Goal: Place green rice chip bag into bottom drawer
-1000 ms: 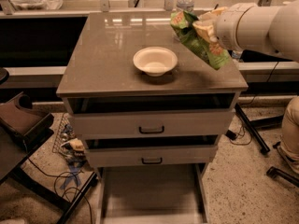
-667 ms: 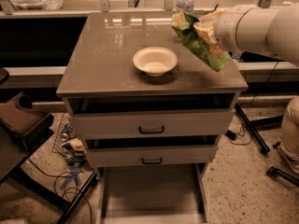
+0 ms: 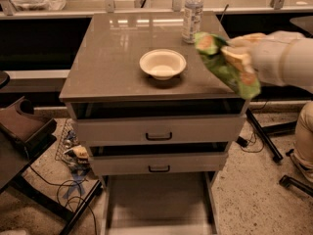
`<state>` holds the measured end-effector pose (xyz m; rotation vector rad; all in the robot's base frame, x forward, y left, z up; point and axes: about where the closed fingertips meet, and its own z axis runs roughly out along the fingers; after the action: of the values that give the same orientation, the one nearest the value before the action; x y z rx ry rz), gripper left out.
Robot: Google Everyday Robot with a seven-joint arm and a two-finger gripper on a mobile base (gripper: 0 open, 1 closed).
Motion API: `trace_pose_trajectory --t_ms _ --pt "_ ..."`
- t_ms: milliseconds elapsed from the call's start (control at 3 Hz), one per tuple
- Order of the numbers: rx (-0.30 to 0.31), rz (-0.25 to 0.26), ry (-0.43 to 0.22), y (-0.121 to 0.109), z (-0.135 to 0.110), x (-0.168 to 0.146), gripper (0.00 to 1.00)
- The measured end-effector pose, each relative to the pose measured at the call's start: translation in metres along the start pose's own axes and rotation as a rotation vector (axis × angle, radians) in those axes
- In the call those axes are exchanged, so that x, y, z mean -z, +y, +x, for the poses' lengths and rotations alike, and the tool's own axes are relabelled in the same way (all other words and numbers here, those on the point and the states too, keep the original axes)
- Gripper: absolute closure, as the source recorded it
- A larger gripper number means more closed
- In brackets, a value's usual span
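Note:
The green rice chip bag (image 3: 226, 68) is held in the air over the cabinet top's right front corner, tilted, its lower end near the front edge. My gripper (image 3: 238, 53) comes in from the right on a white arm and is shut on the bag's upper part. The bottom drawer (image 3: 159, 199) is pulled out below the cabinet, its flat grey floor showing between thin side rails, nothing seen in it.
A white bowl (image 3: 163, 64) sits mid cabinet top (image 3: 117, 48). A clear water bottle (image 3: 192, 13) stands at the back right. Two upper drawers with black handles (image 3: 159, 136) are slightly ajar. A dark chair (image 3: 19, 131) and cables are at the left, chair legs at the right.
The arm and bag have dropped lower and come toward the cabinet's front right corner; the bag now hangs near the front edge. The bowl and drawers have not moved.

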<state>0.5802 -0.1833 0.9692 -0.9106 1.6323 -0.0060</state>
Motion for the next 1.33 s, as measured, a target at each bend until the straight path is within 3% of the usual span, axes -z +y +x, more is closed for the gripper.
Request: trace_pose_trajectory --t_ms 333,667,1000,1333 --pt "-0.039 0.109 0.045 -0.037 0.046 0.06 1.0" --pt "-0.071 0.064 0.111 -0.054 0.074 0.092 1.0" --pt "-0.083 -0.041 0.167 -0.054 0.083 0.112 1.0" --pt "-0.082 -0.05 0.165 -0.048 0.082 0.108 1.0"
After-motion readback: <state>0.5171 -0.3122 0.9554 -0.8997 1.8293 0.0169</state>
